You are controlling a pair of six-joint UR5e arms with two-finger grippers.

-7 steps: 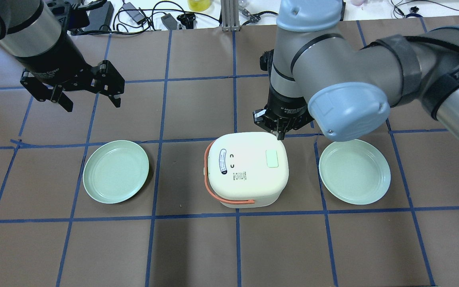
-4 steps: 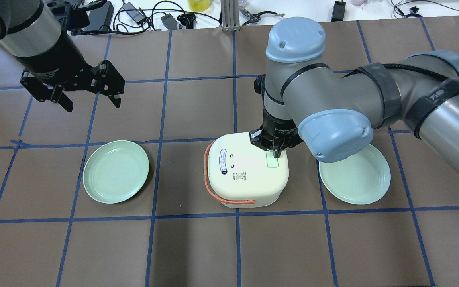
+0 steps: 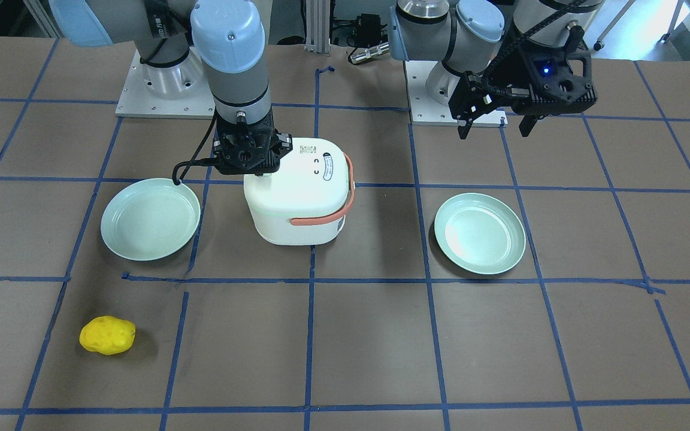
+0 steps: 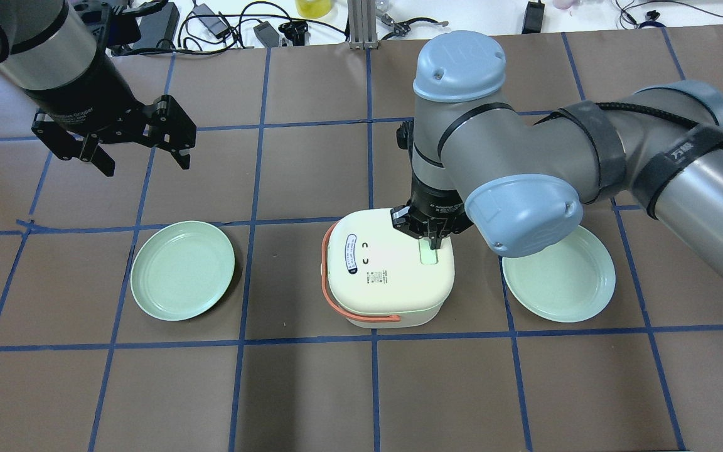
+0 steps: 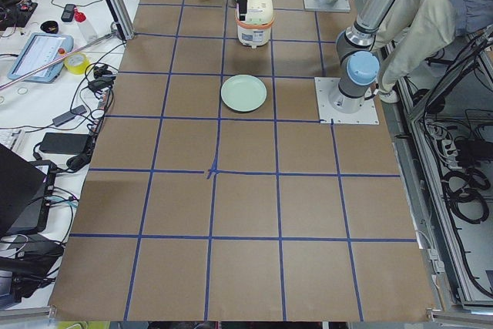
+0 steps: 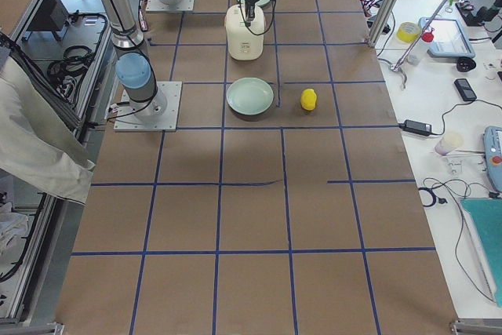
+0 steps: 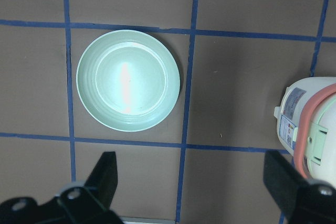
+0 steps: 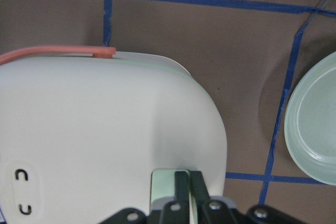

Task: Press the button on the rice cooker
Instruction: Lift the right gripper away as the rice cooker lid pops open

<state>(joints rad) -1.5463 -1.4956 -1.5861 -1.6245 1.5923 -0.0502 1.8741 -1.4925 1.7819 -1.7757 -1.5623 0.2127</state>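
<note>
A white rice cooker (image 4: pixel 380 276) with an orange handle stands mid-table; it also shows in the front-facing view (image 3: pixel 300 203). Its pale green button (image 4: pixel 429 256) is on the lid's right side. My right gripper (image 4: pixel 432 243) is shut, points straight down, and its tips rest on the button. The right wrist view shows the closed fingers (image 8: pixel 182 182) on the green button (image 8: pixel 163 184). My left gripper (image 4: pixel 146 164) is open and empty. It hovers far to the left, behind the left plate.
A pale green plate (image 4: pixel 182 270) lies left of the cooker and another (image 4: pixel 559 276) lies to its right, partly under my right arm. A yellow lumpy object (image 3: pixel 107 335) lies near the operators' side. Cables and devices line the far table edge.
My right gripper moved from behind the cooker forward over the lid and down onto the green button. The left arm has not moved.
</note>
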